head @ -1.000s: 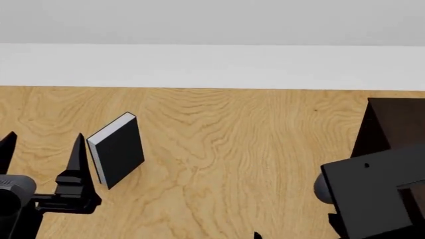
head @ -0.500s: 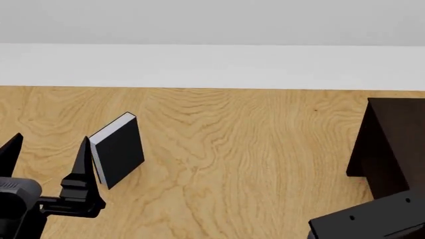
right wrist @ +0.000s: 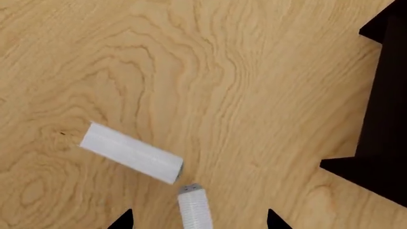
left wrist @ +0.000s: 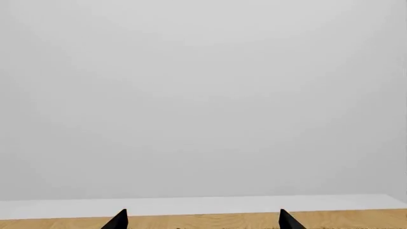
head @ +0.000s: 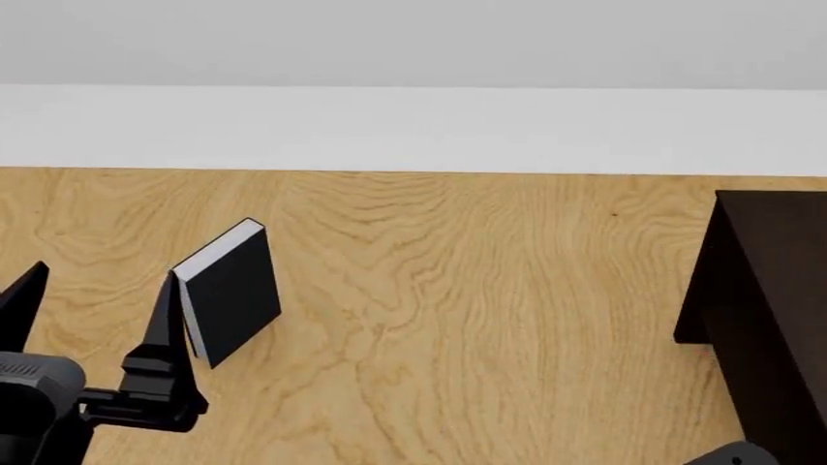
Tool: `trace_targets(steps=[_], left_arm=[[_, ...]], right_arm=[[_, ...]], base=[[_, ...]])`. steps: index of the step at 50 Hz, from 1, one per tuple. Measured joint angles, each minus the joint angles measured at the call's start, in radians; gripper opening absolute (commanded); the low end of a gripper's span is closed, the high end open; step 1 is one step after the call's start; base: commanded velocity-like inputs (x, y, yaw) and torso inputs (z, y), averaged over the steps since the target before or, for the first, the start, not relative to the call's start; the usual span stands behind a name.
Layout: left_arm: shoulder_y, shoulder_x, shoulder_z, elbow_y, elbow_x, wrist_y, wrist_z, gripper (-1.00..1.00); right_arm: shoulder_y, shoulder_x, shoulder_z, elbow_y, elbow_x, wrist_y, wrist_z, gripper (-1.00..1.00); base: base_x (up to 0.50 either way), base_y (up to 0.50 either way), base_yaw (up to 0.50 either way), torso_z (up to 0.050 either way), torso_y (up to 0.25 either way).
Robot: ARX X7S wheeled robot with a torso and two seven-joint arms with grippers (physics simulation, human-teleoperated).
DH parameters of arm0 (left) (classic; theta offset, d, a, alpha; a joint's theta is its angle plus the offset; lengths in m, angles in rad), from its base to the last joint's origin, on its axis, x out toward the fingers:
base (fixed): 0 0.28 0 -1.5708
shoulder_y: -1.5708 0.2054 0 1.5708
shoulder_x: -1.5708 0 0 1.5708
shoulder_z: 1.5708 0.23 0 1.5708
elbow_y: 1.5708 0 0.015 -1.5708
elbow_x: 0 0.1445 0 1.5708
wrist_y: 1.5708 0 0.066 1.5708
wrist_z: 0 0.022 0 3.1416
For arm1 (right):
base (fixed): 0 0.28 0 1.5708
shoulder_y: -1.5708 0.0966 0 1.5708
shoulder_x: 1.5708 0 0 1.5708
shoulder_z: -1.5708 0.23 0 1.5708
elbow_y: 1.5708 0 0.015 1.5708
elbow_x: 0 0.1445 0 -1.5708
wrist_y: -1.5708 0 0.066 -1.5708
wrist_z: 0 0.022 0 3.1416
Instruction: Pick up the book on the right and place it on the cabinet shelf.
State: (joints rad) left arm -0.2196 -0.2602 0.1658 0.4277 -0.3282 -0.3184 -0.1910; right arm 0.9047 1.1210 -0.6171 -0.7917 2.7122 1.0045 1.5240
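Observation:
The right wrist view looks down on two light-grey books standing on the wooden floor. The book [right wrist: 193,210], the one nearer the cabinet shelf [right wrist: 386,100], shows its ribbed white page edge. It sits in the gap between the spread fingertips of my right gripper [right wrist: 197,220], touching neither of them. The other grey book [right wrist: 130,153] stands further from the cabinet. My left gripper [head: 97,295] hangs open and empty beside a black-covered book [head: 230,291]. Neither grey book shows in the head view.
The dark cabinet [head: 765,310] fills the right edge of the head view. A white baseboard and grey wall [left wrist: 203,95] run along the far side of the wooden floor [head: 491,320]. A bit of my right arm [head: 739,455] peeks in at the bottom.
My right arm has dropped down almost out of the head view, uncovering the cabinet. My left gripper has edged slightly right, towards the black-covered book.

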Motion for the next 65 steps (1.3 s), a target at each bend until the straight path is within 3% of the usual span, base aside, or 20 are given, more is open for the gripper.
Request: trace_targets(steps=[36,65], left_arm=[[-0.005,-0.016,0.009,-0.009,-0.021,0.006,-0.006,1.0],[-0.009,-0.025,0.015,-0.018,-0.036,0.008,-0.014,1.0]], right_arm=[[0.026,-0.101,-0.313,0.179,-0.141,0.132,-0.026,1.0],[-0.094,-0.141,-0.313,0.275,-0.371,0.194,-0.216,1.0]], base=[[0.0,0.0,0.0,0.0,0.0],[0.0,0.0,0.0,0.0,0.0]])
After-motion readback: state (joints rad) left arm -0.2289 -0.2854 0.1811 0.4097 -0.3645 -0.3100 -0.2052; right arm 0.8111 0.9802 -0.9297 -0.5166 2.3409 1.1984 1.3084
